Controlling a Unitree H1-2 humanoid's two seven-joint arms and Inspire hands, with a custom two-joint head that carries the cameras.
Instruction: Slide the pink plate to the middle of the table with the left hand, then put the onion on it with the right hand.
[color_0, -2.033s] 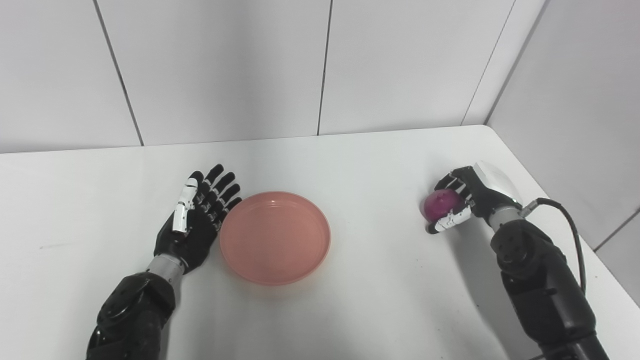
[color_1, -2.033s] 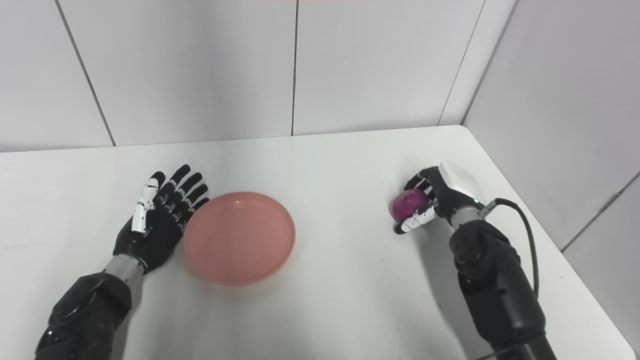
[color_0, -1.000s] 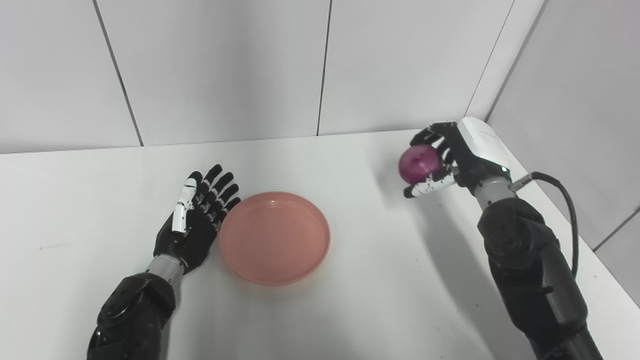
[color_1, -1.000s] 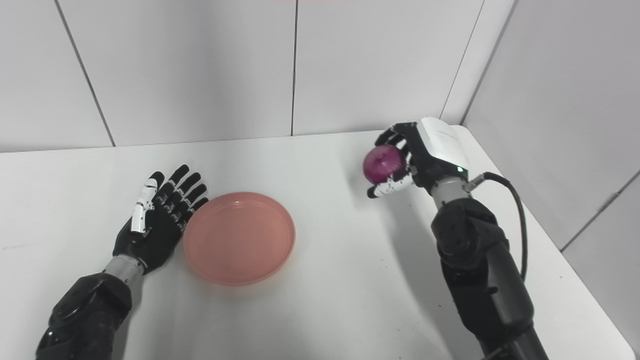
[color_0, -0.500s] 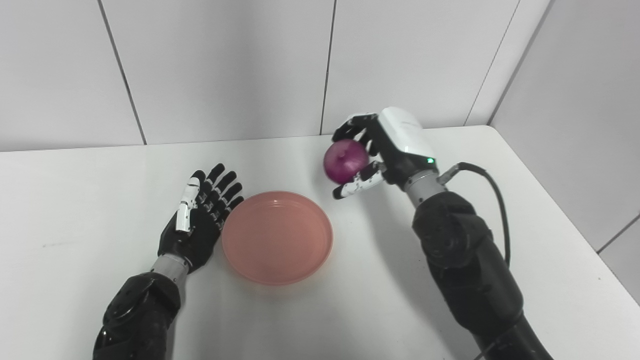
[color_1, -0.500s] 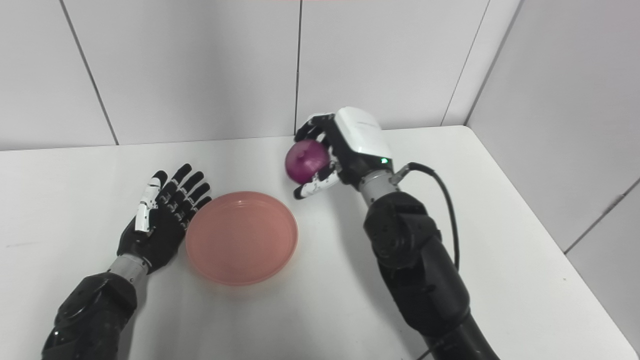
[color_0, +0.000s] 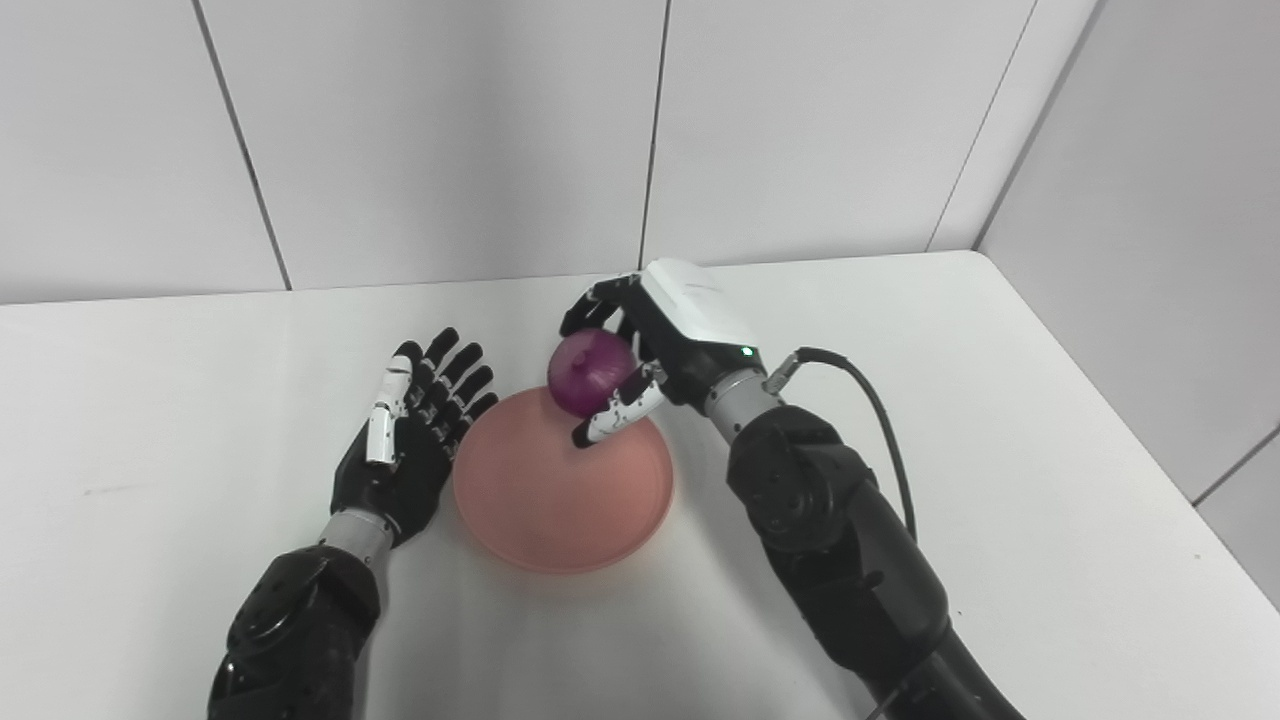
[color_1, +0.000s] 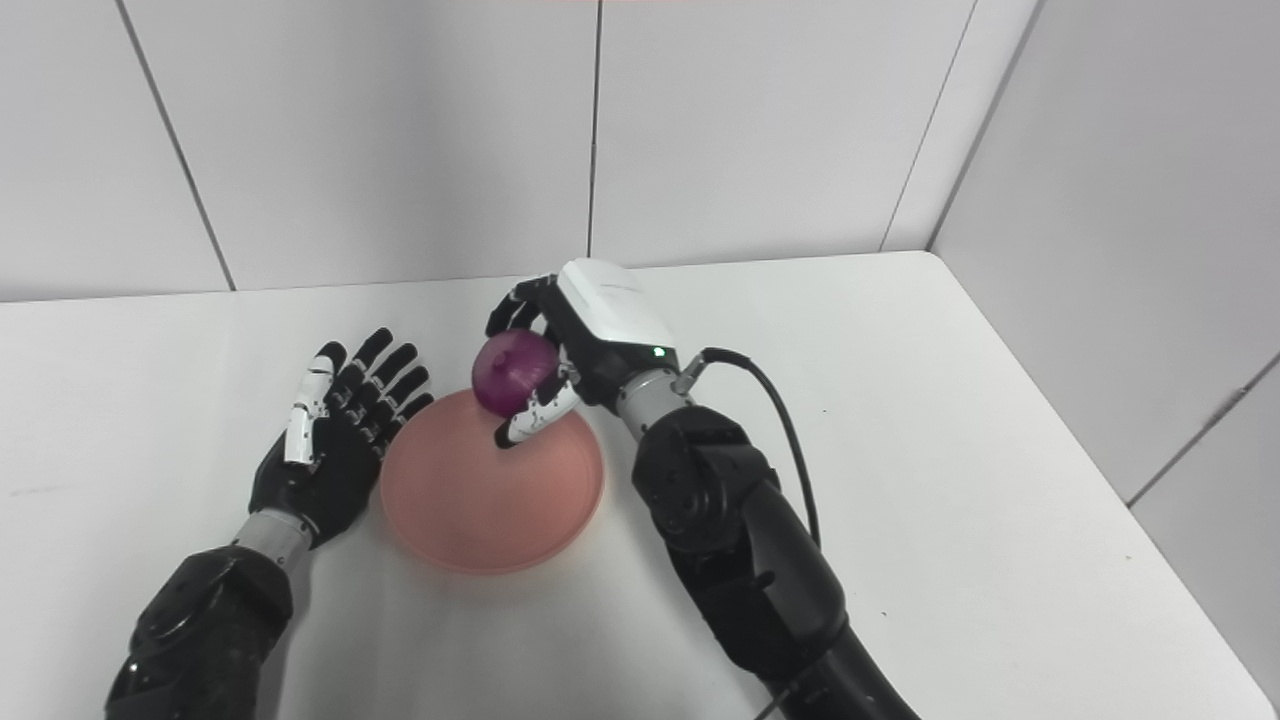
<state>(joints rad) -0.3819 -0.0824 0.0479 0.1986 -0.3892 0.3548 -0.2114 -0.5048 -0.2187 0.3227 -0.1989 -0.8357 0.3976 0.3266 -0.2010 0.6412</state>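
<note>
Purple and papery-skinned, the onion sits in the right hand, whose fingers are curled around it from above and below, thumb side underneath. It hangs over the far edge of the pink plate, not yet touching it as far as I can tell. The onion looks firm, round and fairly light; its dry skin is probably slick and may flake, so a wrap around its widest girth, as here, seems the safest hold. Being round, it will likely roll once let go, so it should be set low, near the plate's centre, where the raised rim can catch it.

Beside the plate's left rim lies the left hand, palm up, fingers spread and holding nothing; whether it touches the rim is unclear. The plate looks like stiff, smooth plastic, light enough to skid on the white worktop if bumped.
</note>
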